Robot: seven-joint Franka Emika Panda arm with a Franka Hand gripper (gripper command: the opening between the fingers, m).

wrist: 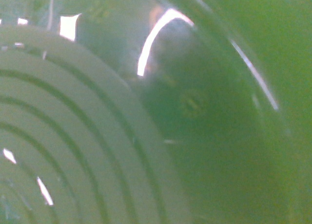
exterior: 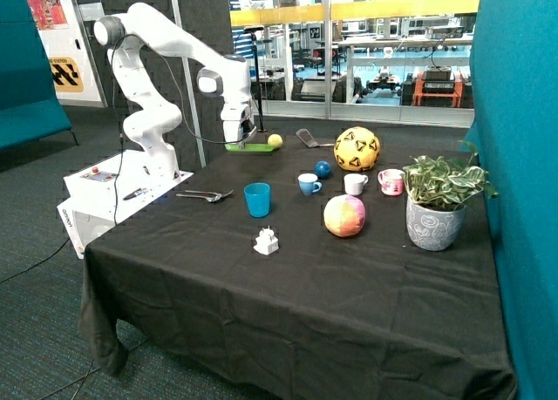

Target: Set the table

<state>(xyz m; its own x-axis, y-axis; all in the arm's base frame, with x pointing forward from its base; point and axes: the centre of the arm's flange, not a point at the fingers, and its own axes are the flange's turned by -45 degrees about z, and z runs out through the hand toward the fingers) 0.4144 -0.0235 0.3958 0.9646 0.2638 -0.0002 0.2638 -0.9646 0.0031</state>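
Observation:
A green plate [exterior: 255,147] is held above the black tablecloth near the table's far edge. My gripper [exterior: 241,138] is closed on the plate's edge on the robot's side. The wrist view is filled by the plate's glossy green surface with raised concentric rings [wrist: 73,136]. Metal cutlery [exterior: 206,194] lies near the table edge by the robot base. A blue tumbler [exterior: 257,199] stands beside the cutlery. A small blue cup [exterior: 308,184], a white cup [exterior: 354,184] and a pink mug [exterior: 391,182] stand in a row toward the plant.
A small yellow ball [exterior: 275,140] and a black spatula [exterior: 307,138] lie next to the plate. A yellow-black football [exterior: 357,149], a blue ball [exterior: 323,168], a pink-yellow ball [exterior: 344,215], a small white object [exterior: 267,240] and a potted plant [exterior: 436,213] stand on the table.

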